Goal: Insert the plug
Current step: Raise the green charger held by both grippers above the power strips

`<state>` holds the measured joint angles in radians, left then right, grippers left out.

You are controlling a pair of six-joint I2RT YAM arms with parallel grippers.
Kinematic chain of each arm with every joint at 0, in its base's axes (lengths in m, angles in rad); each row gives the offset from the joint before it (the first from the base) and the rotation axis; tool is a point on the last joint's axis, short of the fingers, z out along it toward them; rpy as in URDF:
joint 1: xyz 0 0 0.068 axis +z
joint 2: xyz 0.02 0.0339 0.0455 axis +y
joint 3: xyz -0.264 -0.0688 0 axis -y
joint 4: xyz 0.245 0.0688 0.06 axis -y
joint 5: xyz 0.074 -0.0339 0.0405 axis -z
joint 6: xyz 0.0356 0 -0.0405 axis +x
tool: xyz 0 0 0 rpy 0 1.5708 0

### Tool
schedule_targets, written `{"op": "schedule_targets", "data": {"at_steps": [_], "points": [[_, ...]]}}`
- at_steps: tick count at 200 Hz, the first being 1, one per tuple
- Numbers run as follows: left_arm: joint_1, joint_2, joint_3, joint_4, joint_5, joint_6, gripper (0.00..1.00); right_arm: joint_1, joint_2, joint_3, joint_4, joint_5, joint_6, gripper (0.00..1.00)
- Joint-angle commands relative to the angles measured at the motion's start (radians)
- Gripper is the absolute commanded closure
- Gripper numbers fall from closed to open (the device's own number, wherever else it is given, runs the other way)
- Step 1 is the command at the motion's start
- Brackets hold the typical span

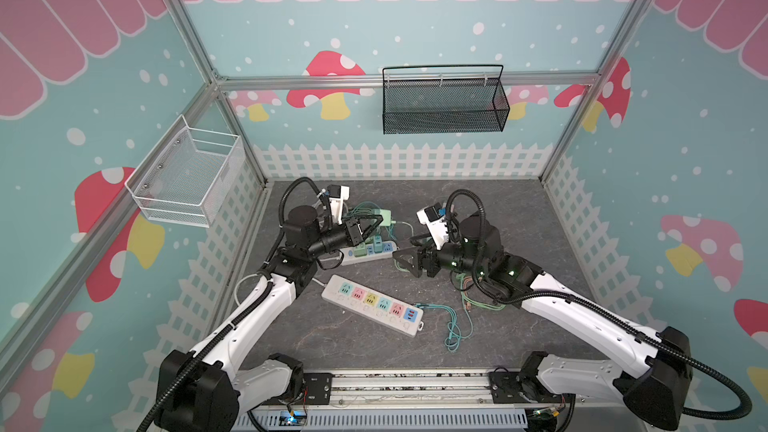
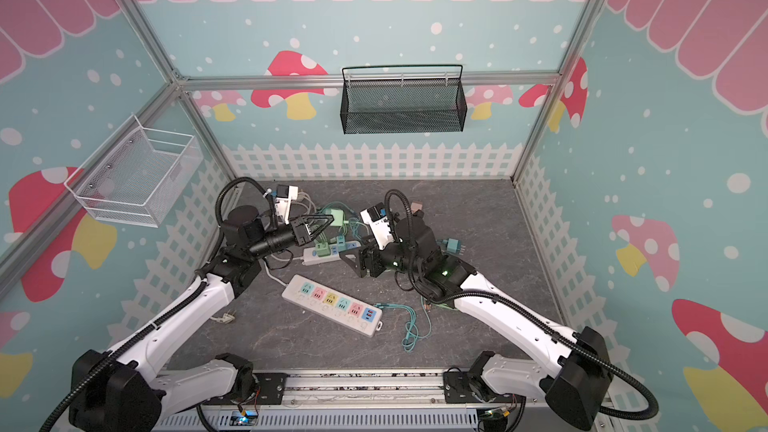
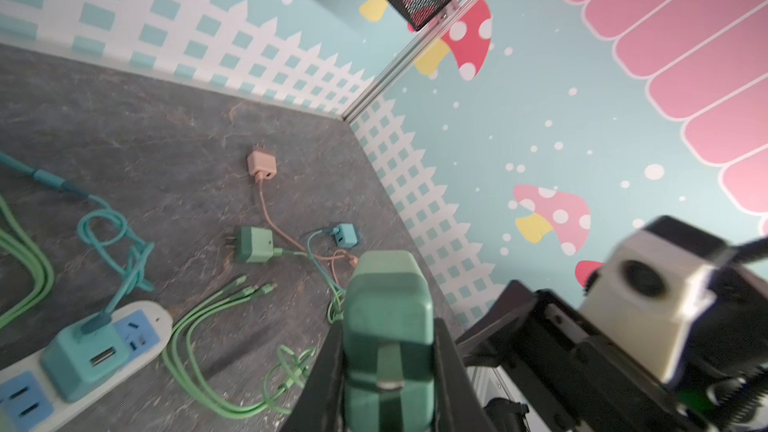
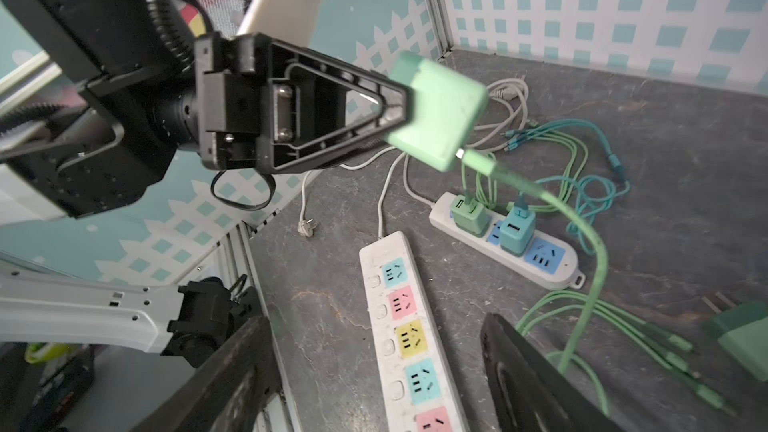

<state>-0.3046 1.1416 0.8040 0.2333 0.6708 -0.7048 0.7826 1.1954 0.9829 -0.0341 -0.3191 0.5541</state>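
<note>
Near the blue strip [image 4: 555,279], our left gripper [image 4: 401,112] pinches the plug [image 4: 440,114] by its sides; we guess it's light, slippery. Right gripper [image 1: 403,249] gapes, empty.

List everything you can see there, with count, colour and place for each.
held charger: 1, light green, in left gripper.
far strip: 1, white with blue sockets, table back.
plugged chargers: 2, green and teal, in far strip.
near strip: 1, white with pastel sockets, table centre.
loose chargers: 3, pink, dark green, blue, table right half.
cables: several, green, teal, white, around strips.
baskets: 2, black on back wall, white on left wall.
left gripper: 1, black, shut on held charger.
right gripper: 1, black, open, empty.
</note>
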Motion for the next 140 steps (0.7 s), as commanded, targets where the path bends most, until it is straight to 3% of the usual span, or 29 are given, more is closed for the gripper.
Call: {"op": "schedule_targets", "data": {"at_steps": [1,29,70,140], "points": [[-0.008,-0.048,-0.071,0.285,-0.044,-0.070,1.00,-0.020,0.021,-0.017,0.219,-0.092,0.147,0.17],[-0.018,-0.086,-0.147,0.396,-0.082,-0.085,1.00,-0.029,0.084,-0.039,0.415,-0.199,0.220,0.18],[-0.033,-0.132,-0.202,0.460,-0.109,-0.110,1.00,-0.057,0.189,-0.037,0.635,-0.251,0.336,0.24],[-0.041,-0.188,-0.286,0.582,-0.148,-0.168,1.00,-0.070,0.245,-0.015,0.808,-0.323,0.395,0.33]]}}
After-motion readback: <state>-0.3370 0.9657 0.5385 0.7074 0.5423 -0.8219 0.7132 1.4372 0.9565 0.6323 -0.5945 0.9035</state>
